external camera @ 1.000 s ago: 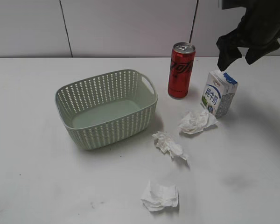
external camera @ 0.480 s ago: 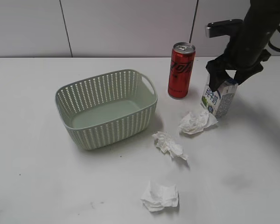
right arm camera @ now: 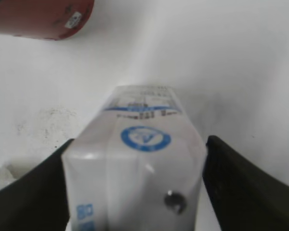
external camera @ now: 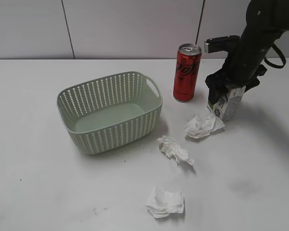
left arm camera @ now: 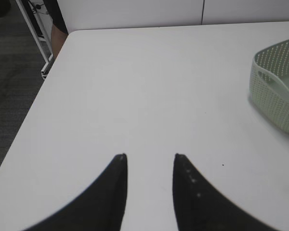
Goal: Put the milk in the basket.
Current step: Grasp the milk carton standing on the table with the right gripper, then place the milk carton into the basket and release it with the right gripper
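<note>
Milk: the white carton stands upright on the white surface, right of the red can and well apart from the basket; only its lower half shows in the exterior view, the top covered by the right pincer.
Milk, close up: in the right wrist view the carton fills the space between the two dark fingers, a round blue mark on its top face.
Right pincer: the pincer is lowered over the carton top, one finger against each side wall; the fingers appear to touch the carton, though whether they press it firmly I cannot tell.
Red can: the tall soda can stands upright just left of the carton, not touching it.
Tissue: a crumpled white wad lies against the carton's base; a second wad lies nearer the basket, a third toward the front edge.
Basket: the sage-green basket sits left of centre, nothing inside it.
Left pincer: the pincer hangs over bare surface with its fingers spread and nothing between them, the basket's corner at the right edge of its view.
</note>
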